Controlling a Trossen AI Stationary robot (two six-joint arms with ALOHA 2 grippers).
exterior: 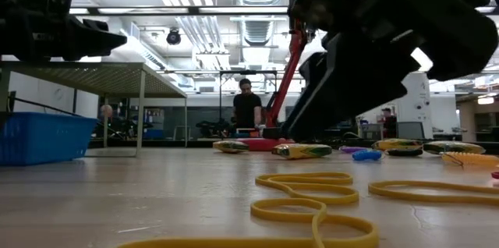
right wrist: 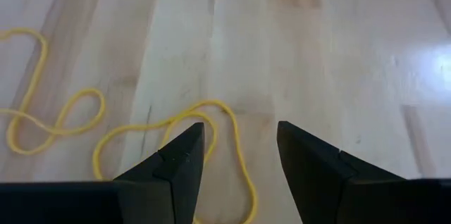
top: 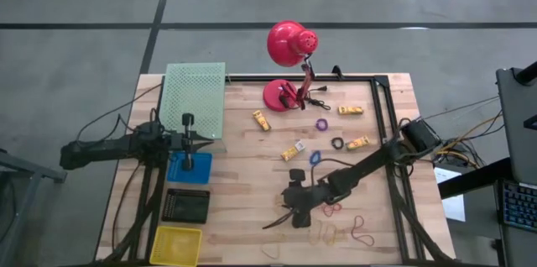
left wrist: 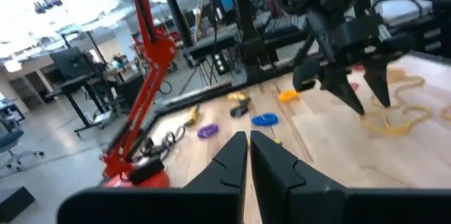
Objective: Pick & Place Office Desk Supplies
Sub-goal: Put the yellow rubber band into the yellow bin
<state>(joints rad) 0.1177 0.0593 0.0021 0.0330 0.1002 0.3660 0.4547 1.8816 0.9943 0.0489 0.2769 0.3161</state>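
Small yellow pieces [top: 262,120] [top: 358,142] and purple [top: 321,124], black [top: 337,143] and blue [top: 315,157] rings lie on the wooden table's right half. Yellow rubber bands [top: 327,233] and a red one [top: 333,210] lie flat near the front edge. My right gripper [right wrist: 239,146] hangs open, tilted down, just above a looped yellow band [right wrist: 211,129], touching nothing; the left wrist view shows it [left wrist: 368,101] over that band [left wrist: 394,118]. My left gripper [left wrist: 248,155] is shut and level at the table's left [top: 186,143], holding nothing.
A red desk lamp [top: 289,49] stands at the far middle. On the left are a green mesh tray [top: 195,95], a blue bin [top: 200,169], a black item [top: 186,206] and a yellow bin [top: 176,244]. A black frame [top: 386,116] runs along the right side.
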